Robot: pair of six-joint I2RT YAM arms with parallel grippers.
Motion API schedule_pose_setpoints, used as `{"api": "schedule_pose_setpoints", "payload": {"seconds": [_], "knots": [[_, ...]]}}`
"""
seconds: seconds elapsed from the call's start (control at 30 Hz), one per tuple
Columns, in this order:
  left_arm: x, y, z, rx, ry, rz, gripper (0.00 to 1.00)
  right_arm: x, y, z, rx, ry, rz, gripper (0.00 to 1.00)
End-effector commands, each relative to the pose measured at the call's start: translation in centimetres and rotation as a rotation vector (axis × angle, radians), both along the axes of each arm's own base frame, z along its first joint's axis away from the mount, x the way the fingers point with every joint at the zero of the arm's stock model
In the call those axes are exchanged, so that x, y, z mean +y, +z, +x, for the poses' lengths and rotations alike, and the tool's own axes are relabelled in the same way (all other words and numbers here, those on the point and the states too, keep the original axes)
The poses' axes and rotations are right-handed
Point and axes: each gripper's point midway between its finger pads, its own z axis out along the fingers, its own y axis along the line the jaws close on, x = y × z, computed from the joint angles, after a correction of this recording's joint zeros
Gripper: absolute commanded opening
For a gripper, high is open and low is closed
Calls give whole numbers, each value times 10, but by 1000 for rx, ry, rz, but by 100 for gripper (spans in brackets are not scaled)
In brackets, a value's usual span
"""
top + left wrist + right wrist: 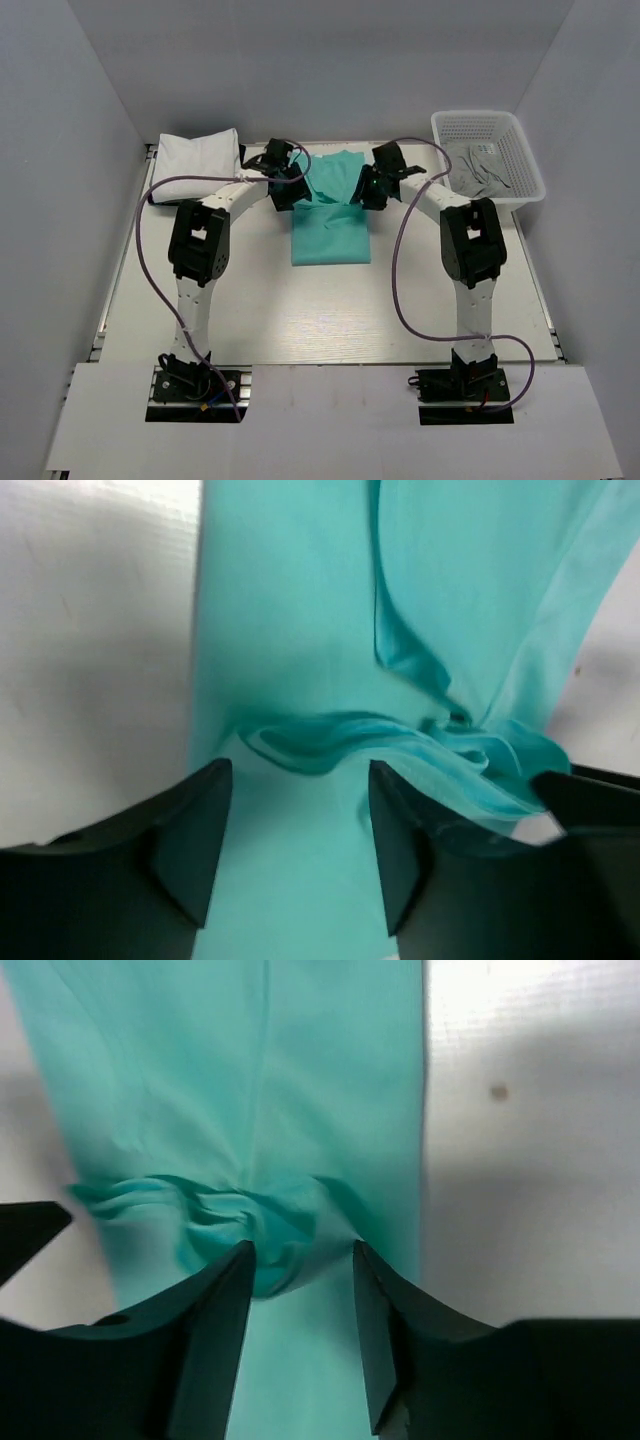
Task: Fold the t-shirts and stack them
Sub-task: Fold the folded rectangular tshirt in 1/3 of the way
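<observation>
Teal shirt (330, 235) lay half folded on surface, left of basket (480, 115); white shirts (195, 165) farther left of basket. My left gripper (298, 780) and right gripper (302, 1255) both stood apart over bunched fold edge. Risk: ruffled cloth might snag on fingers, pulling fold open.

Tbl top (320, 310): pale, faint wood grain, matte, spreads all round L gripper (292, 196) & R gripper (368, 192). Plain grey-white walls: back wall (320, 60) beyond both, L wall (60, 180) outboard of L gripper, R wall (590, 150) outboard of R gripper. White board (330, 420) along near edge, behind them. Light even, diffuse, soft shadows. Small dark speck (497, 1091) on tbl, ahead-right of R gripper.
</observation>
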Motion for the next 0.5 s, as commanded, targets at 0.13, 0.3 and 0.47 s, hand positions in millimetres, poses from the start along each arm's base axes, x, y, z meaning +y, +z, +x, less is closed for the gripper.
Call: {"api": "schedule_pose_setpoints", "payload": {"seconds": [0.13, 0.3, 0.47], "knots": [[21, 62, 40, -135, 73, -79, 100, 12, 70, 40, -133, 44, 235, 67], [32, 80, 10, -158, 57, -42, 100, 3, 67, 8, -136, 105, 184, 77], [25, 52, -60, -61, -45, -59, 100, -26, 33, -61, -34, 116, 110, 90]]}}
